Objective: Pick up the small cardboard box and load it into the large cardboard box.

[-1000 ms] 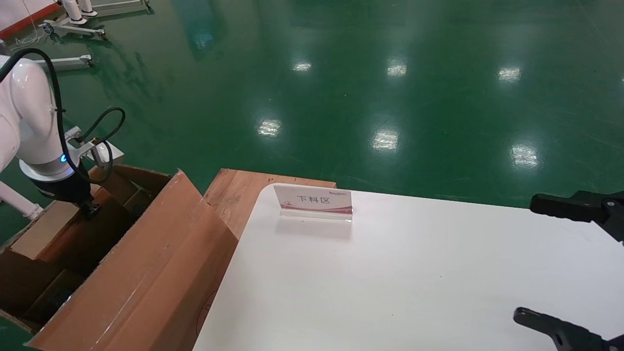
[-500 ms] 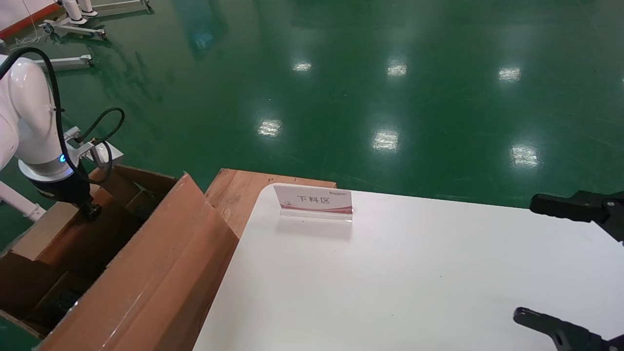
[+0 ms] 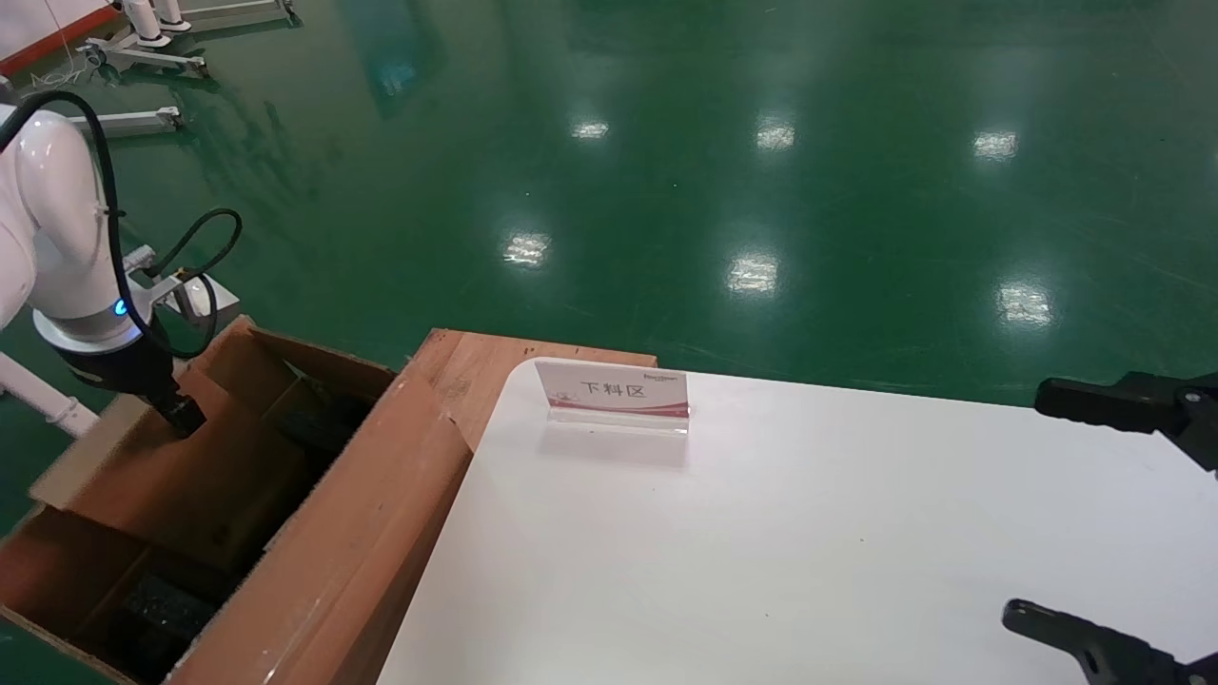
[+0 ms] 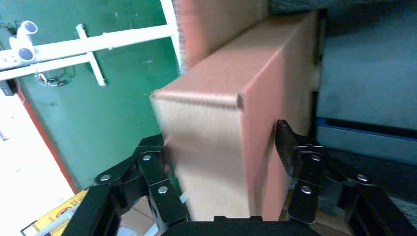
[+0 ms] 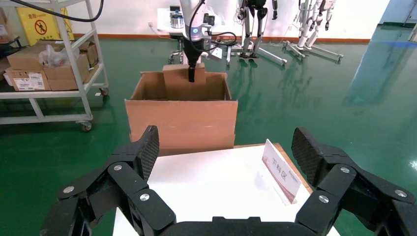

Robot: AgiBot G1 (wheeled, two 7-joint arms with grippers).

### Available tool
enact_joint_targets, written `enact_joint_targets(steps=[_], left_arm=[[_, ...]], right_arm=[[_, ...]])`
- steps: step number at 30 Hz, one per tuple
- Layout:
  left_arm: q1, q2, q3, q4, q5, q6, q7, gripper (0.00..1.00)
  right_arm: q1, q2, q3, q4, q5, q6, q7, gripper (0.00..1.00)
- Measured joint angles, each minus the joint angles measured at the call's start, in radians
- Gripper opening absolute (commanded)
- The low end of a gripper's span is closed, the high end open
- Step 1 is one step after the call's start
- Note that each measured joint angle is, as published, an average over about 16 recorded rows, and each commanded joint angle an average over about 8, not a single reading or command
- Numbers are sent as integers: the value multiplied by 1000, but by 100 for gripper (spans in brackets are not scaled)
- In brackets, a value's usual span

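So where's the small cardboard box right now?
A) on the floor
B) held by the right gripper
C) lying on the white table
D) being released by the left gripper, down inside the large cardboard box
D: the left gripper is letting go of the small cardboard box within the large cardboard box; the right gripper is open and empty.

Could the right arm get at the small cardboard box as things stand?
Probably not. The right gripper hangs open over the white table's far side, while the small cardboard box, being released by the left gripper, sits inside the large cardboard box.
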Motion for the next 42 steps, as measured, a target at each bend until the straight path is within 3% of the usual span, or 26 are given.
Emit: enact_joint_targets(steps=[17,33,42], left_arm=[[-55,-18,-51,-71,-69,-44,74,100],[-221,-198,-197,-462,-269,-90,213,100],[-198,-254,-293,-597,-313,-49,236,100]], right_arm=[[0,0,0,0,0,0,0,100],[1,0,-1,-1,0,0,-1,100],[1,0,-1,-1,0,0,-1,100]])
